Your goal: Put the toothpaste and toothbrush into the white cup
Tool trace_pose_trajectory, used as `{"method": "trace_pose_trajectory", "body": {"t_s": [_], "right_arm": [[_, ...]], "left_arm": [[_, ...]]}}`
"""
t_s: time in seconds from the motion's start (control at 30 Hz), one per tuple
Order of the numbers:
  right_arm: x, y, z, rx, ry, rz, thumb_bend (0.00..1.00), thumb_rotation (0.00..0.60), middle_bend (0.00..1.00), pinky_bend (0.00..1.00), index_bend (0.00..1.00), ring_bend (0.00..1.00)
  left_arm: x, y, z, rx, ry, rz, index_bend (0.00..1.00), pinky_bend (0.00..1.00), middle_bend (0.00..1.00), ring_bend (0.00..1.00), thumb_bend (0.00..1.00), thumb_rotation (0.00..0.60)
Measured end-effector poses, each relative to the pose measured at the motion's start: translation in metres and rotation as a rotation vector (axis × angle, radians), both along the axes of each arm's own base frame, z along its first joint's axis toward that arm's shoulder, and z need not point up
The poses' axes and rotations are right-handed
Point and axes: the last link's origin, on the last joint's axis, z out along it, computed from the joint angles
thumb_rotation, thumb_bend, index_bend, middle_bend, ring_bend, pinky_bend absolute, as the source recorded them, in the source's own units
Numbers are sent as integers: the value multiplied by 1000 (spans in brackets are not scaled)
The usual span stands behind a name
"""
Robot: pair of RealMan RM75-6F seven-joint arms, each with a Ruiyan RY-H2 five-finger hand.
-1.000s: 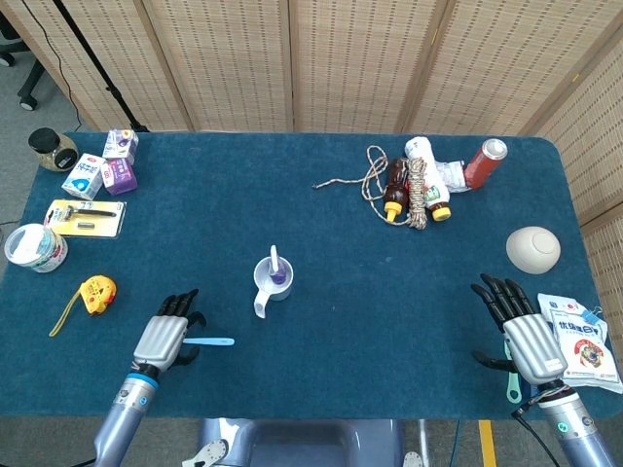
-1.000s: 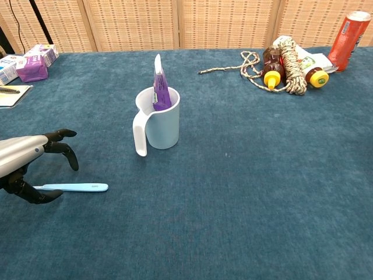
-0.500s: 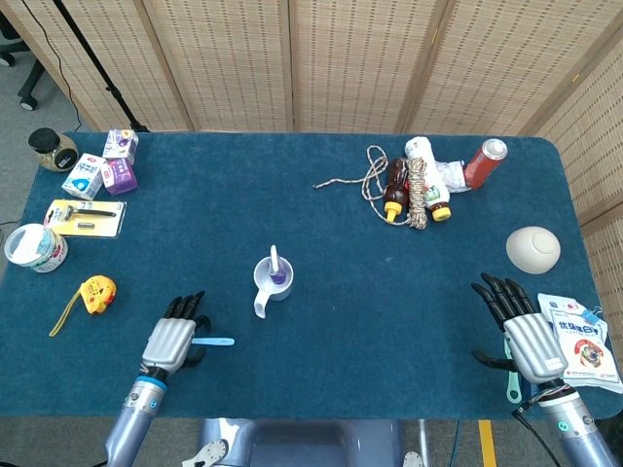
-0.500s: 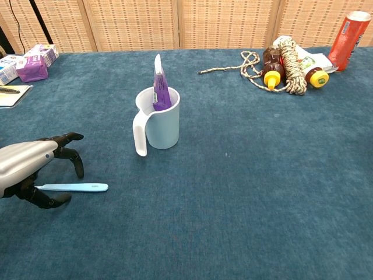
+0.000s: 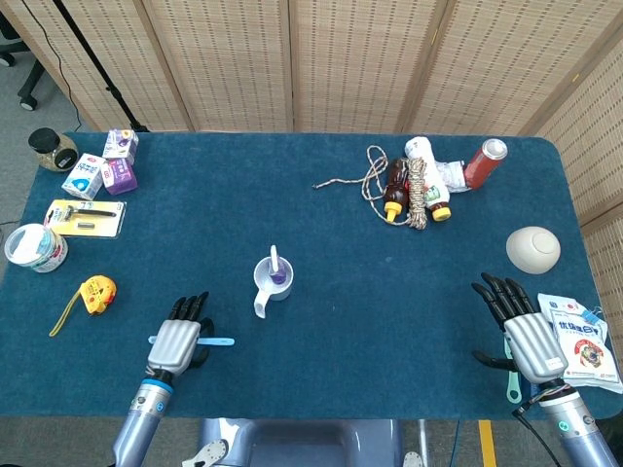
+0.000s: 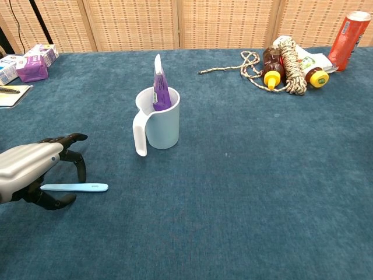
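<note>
Toothpaste (image 6: pixel 158 83) stands upright in the white cup (image 6: pixel 161 119), purple tube poking above the rim; cup sits mid-worktop with its handle toward my near-left. Toothbrush (image 6: pixel 74 187) lies flat on the blue worktop (image 6: pixel 250 175), near-left of the cup and apart from it. My left hand (image 6: pixel 29 171) arches over the brush's left end, fingers (image 6: pixel 74 163) curled down on the far side and the thumb below on the near side. I cannot tell from either view whether they actually pinch the handle or only bracket it. In the head view the left hand (image 5: pixel 178 341) covers the brush middle, with both ends of the toothbrush (image 5: pixel 219 341) showing. My right hand (image 5: pixel 526 336) hovers at the near-right edge, fingers spread, holding nothing, just beside a white packet (image 5: pixel 584 341).
</note>
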Motion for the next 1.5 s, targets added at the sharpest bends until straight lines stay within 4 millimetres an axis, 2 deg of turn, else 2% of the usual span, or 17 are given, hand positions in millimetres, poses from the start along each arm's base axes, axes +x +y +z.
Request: {"method": "trace_pose_trajectory", "body": {"t_s": [0.3,1.07,1.27,1.5], "right_arm": [[0,0,0,1,-3,1,0,600,0,0,0,0],[1,0,0,10,-13,3,0,600,0,0,0,0],[1,1,0,10,-13,5,0,600,0,0,0,0],[2,1,0,12,-11,6,0,600,0,0,0,0]], "left_arm": [[3,1,-2,-2,13,-6,475,0,0,0,383,600],[3,2,-2,17,9,-1,548,0,0,0,396,600],[4,2,4,25,-14,-2,551,0,0,0,396,600],[5,4,26,59,-88,-7,554,0,0,0,396,600]]}}
